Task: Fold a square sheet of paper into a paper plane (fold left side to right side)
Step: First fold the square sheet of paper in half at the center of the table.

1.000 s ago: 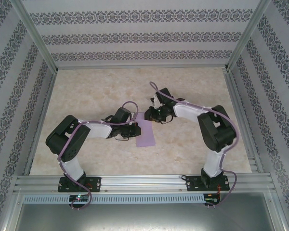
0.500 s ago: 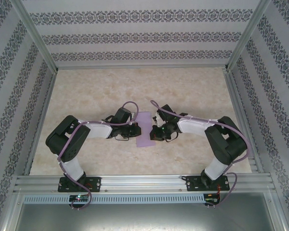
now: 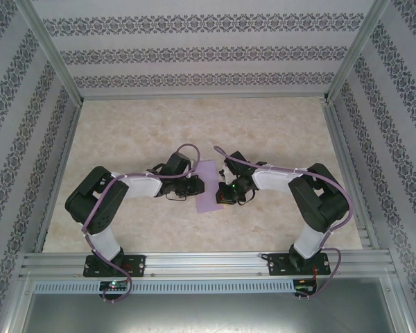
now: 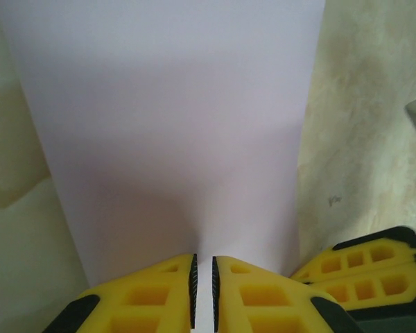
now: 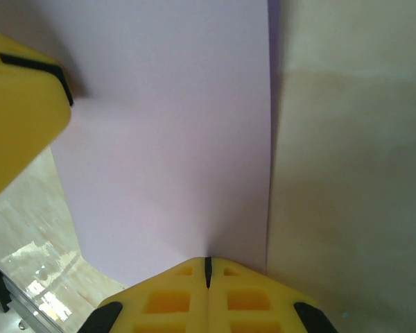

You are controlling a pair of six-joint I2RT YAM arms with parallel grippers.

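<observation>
**A:** Position of the square sheet of paper [image 3: 209,184]?

**B:** It lies flat on the counter [image 3: 125,139], between the two arms. From above it shows as a narrow strip, not a square. I judge the left-over-right fold to be laid already. No dart shape yet.

**A:** Left jaws?

**B:** They sit over the strip, in from its left long edge. In the left wrist view they are parted by a thin slit, with lilac showing through it. The gap looks wider than paper needs, so I judge them not clamped on anything. The tips are low at the sheet, probably to pin that side.

**A:** Right jaws?

**B:** Closed flush, with only a seam line showing, at the right long edge. Nothing is visible between them. I cannot tell whether a sliver of paper is nipped.

**A:** Why closed there?

**B:** Closed tips make one blunt presser. If left went over right, the loose edges lie on this side, and a shadow runs along that edge. The placement would suit holding those edges down.

**A:** Why one on each side?

**B:** One steadies the sheet while the other presses. The risk is thin paper skidding on the smooth counter, which would spoil the alignment.
</observation>
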